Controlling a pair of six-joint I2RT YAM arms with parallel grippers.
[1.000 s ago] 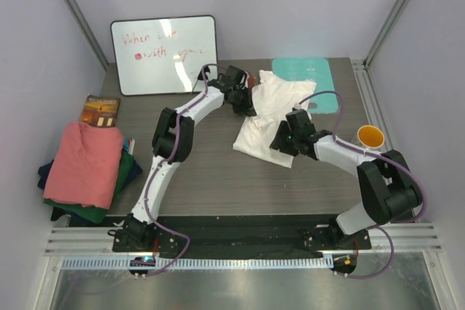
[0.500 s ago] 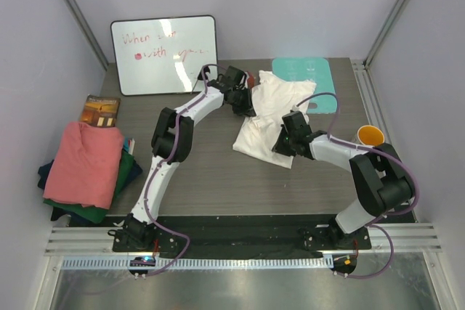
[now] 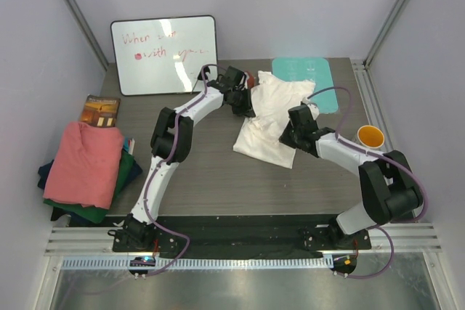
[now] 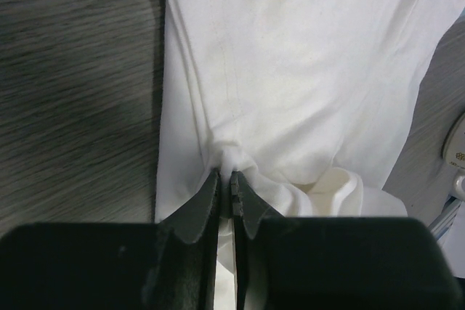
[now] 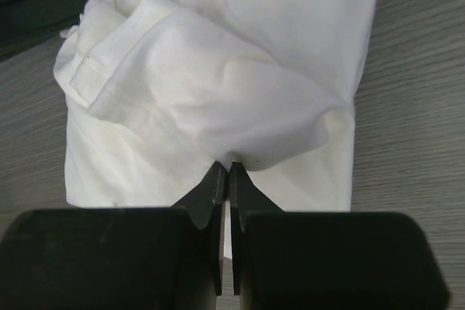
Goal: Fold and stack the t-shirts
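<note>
Top external view: a plain white t-shirt (image 3: 270,115) lies crumpled on the table (image 3: 211,172), right of the middle. Its long axis slants from the far right, where one end overlaps a teal mat (image 3: 320,78), down toward the table's centre. Two arms have it from opposite sides. The left gripper (image 3: 245,104) is at the shirt's left margin on the far side. The right gripper (image 3: 288,133) is at its right margin, nearer the front edge.

The left wrist view shows that gripper (image 4: 225,176) with its jaws pressed nearly together on a bunched pleat of white cloth. The right wrist view shows the other gripper (image 5: 223,167) likewise narrow, nipping a raised hump of fabric. The cloth runs away from each pair of fingers toward the other arm, so any pull would likely work across the shirt's width.

At the table's left edge sits a pile with a salmon-pink t-shirt (image 3: 87,161) on top. A dark green t-shirt (image 3: 125,178) and a navy t-shirt (image 3: 48,176) show only as slivers beneath it.

Neither collar nor sleeves can be picked out with certainty in the white bundle. Nor can I tell how many layers each gripper pinches.
</note>
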